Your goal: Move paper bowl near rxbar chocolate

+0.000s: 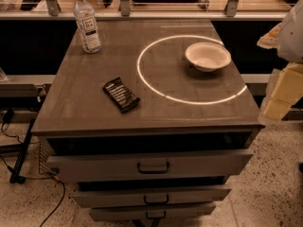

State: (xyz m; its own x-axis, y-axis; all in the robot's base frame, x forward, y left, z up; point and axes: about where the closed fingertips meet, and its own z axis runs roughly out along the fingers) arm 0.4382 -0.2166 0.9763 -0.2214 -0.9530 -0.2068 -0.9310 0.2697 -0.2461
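Observation:
The white paper bowl (208,56) stands upright on the grey cabinet top (85,108), at the back right, inside a bright ring of light. The rxbar chocolate (121,94), a black wrapper with white text, lies flat at the front left of centre, well apart from the bowl. My gripper (277,103) hangs beyond the right edge of the cabinet, to the right of and nearer than the bowl, touching nothing. Only part of it is in view.
A clear plastic bottle with a white label (87,22) stands at the back left corner. The cabinet has three drawers (153,167) partly pulled out at the front. Cables (19,150) lie on the floor at the left. A rail runs behind the cabinet.

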